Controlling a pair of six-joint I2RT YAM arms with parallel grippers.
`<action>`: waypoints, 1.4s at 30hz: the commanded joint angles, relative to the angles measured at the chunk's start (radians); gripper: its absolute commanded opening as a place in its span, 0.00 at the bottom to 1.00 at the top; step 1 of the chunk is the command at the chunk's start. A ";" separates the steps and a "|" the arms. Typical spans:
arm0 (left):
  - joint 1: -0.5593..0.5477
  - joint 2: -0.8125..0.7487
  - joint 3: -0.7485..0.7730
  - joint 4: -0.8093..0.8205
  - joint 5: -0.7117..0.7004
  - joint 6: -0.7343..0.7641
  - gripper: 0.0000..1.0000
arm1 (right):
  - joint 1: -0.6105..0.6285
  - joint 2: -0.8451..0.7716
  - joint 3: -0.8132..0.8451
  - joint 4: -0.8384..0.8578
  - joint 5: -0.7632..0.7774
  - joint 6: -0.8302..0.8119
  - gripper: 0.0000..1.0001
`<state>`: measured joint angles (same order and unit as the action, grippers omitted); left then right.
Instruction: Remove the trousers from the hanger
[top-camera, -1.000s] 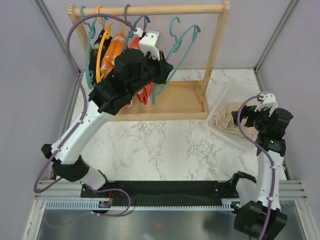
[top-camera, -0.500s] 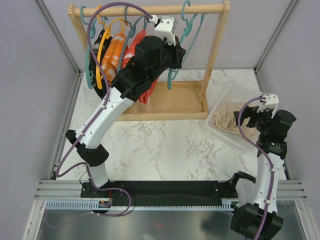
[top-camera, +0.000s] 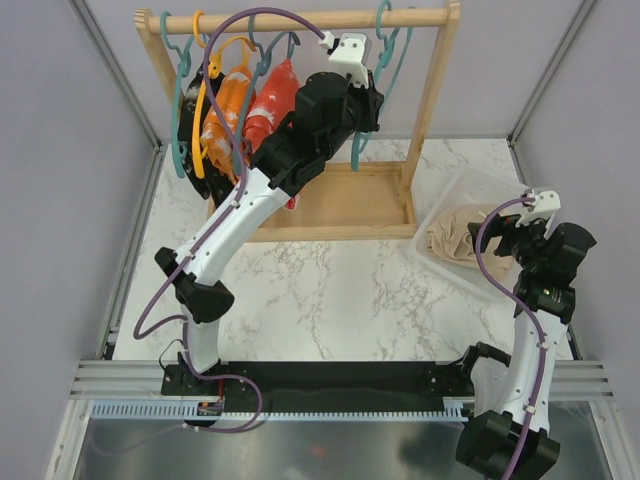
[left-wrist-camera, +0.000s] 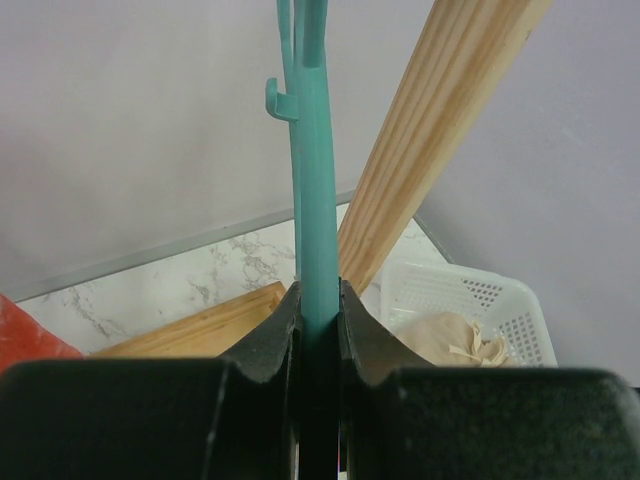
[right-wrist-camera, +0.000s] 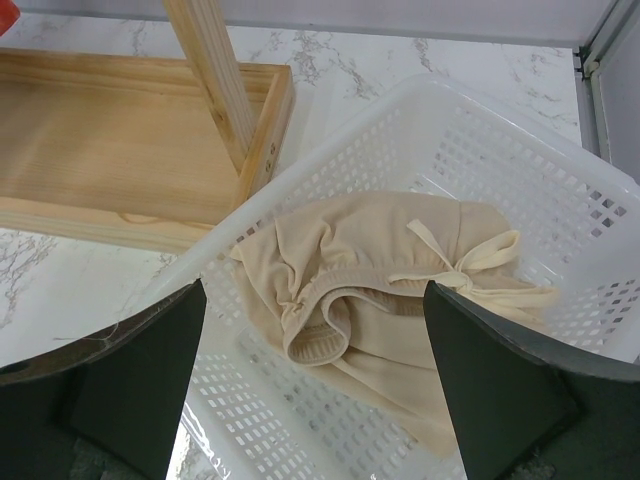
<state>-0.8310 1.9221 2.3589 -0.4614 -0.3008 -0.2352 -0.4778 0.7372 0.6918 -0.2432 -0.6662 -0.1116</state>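
My left gripper (top-camera: 371, 98) is raised at the right end of the wooden rail (top-camera: 300, 18). It is shut on the stem of an empty teal hanger (left-wrist-camera: 312, 200), which also shows in the top view (top-camera: 385, 50). Red trousers (top-camera: 272, 100), orange trousers (top-camera: 225, 105) and black trousers (top-camera: 187, 125) hang on hangers at the rail's left. Beige trousers (right-wrist-camera: 390, 270) lie crumpled in the white basket (right-wrist-camera: 430, 95). My right gripper (right-wrist-camera: 312, 290) is open and empty just above them; in the top view it (top-camera: 507, 238) is over the basket (top-camera: 455, 185).
The rack's wooden base tray (top-camera: 350, 200) lies under the rail, and its right post (top-camera: 430, 100) stands beside the basket. Another teal hanger (top-camera: 178, 90) and a yellow hanger (top-camera: 203, 100) hang at the left. Enclosure walls close in on both sides.
My left arm has carried the teal hanger toward the rail and a little rightward. The red trousers still hang partly hidden. The right arm has barely moved.
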 joint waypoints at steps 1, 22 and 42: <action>0.001 0.029 0.049 0.061 -0.049 0.027 0.02 | -0.010 -0.012 0.011 0.027 -0.039 0.001 0.98; 0.007 -0.012 -0.031 0.107 -0.041 -0.019 0.54 | -0.025 -0.021 0.008 0.027 -0.036 -0.016 0.98; 0.007 -0.380 -0.179 -0.157 0.017 0.028 0.72 | -0.033 -0.032 0.006 0.027 -0.055 -0.011 0.98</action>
<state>-0.8261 1.5890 2.1849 -0.5503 -0.2409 -0.2501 -0.5026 0.7181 0.6918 -0.2436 -0.6857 -0.1097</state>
